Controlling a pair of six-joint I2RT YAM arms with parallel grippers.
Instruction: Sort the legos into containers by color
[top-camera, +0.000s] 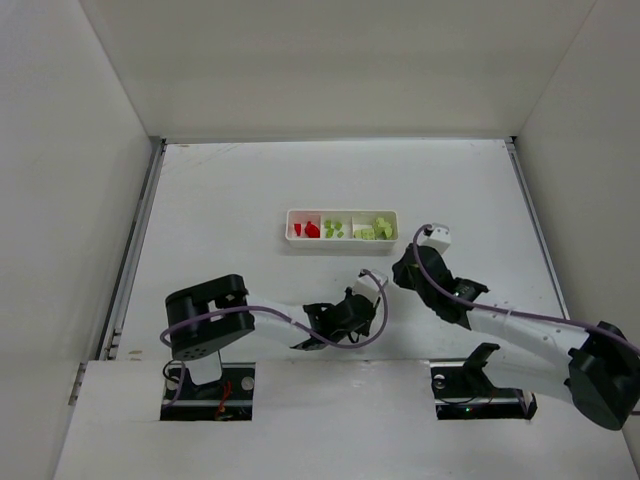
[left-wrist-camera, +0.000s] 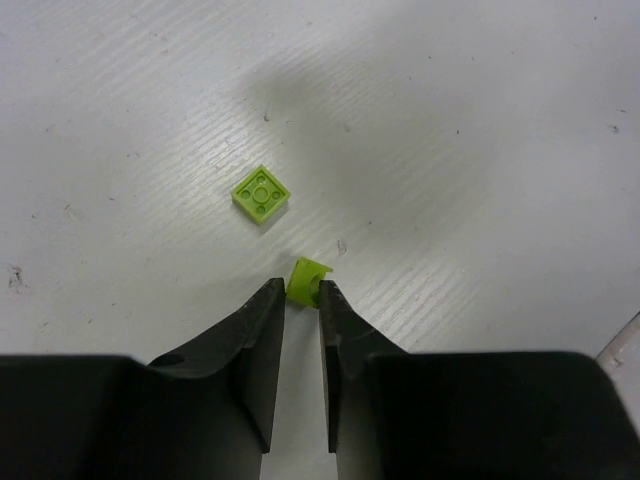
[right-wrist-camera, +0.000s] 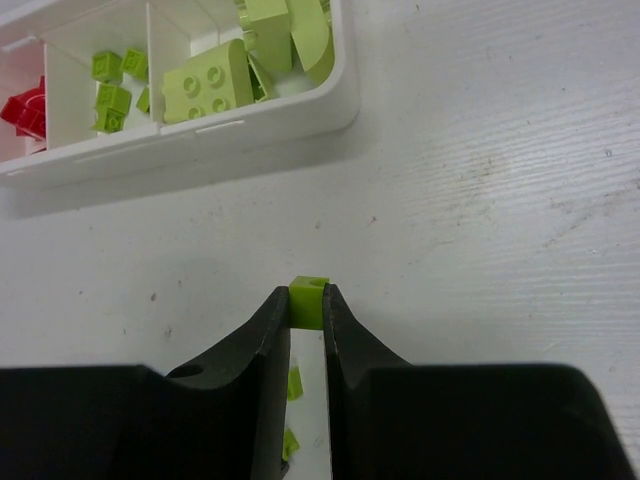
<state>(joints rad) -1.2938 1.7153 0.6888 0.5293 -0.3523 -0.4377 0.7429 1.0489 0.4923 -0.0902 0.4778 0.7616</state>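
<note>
My left gripper (left-wrist-camera: 303, 287) is closing on a tiny yellow-green lego (left-wrist-camera: 307, 279) at its fingertips, low over the table. A flat square green lego (left-wrist-camera: 261, 193) lies on the table just ahead of it. My right gripper (right-wrist-camera: 308, 305) is shut on a small green lego block (right-wrist-camera: 309, 298), held above the table short of the white tray (right-wrist-camera: 255, 122). In the tray, red legos (right-wrist-camera: 24, 107) fill the left section, small green ones (right-wrist-camera: 111, 97) the middle, and larger green ones (right-wrist-camera: 208, 86) the right. From above, both grippers (top-camera: 362, 300) (top-camera: 408, 268) sit in front of the tray (top-camera: 341, 242).
Two more green bits (right-wrist-camera: 293, 383) show on the table through the gap between the right fingers. White walls enclose the table on three sides. The two wrists are close together near the table's middle.
</note>
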